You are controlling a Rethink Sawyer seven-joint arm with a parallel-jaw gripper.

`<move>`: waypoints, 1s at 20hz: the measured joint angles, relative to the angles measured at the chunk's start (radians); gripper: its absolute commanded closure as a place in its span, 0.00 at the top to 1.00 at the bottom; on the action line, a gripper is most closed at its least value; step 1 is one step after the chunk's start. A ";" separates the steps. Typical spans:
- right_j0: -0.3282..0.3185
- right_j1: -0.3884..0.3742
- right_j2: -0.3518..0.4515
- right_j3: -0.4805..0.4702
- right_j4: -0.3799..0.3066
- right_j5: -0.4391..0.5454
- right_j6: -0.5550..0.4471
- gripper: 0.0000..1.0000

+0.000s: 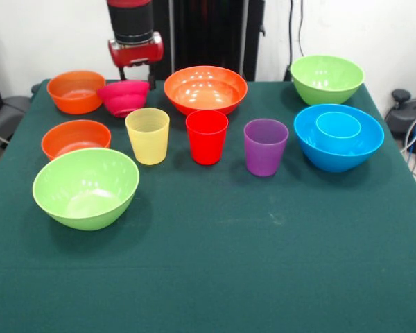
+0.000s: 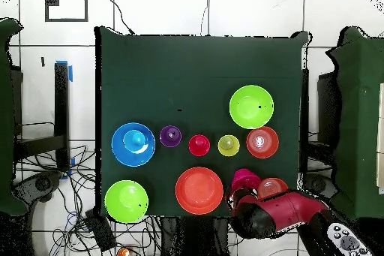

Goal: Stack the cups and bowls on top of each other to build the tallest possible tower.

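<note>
My gripper hangs at the far left just above the small magenta bowl, which is tipped at a slant; its fingers stand apart and hold nothing. The yellow cup, red cup and purple cup stand upright in a row mid-table. The light blue cup sits inside the large blue bowl at the right. The wide orange bowl is at the back centre. Two small orange bowls are at the left. One lime green bowl is near left, the other far right.
The table has a dark green cloth, bare across its near half. In the overhead view my red arm covers part of the magenta bowl and an orange bowl. Cables and a black chair lie beyond the table's edges.
</note>
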 measured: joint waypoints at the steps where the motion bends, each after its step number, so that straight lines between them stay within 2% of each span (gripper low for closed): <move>1: -0.002 -0.027 0.015 0.005 0.017 0.010 0.000 1.00; 5: -0.016 -0.071 0.057 0.020 0.053 0.015 0.000 1.00; 10: -0.039 -0.089 0.095 0.024 0.063 0.015 0.000 1.00; 20: -0.057 -0.081 0.128 0.024 0.062 0.015 0.000 1.00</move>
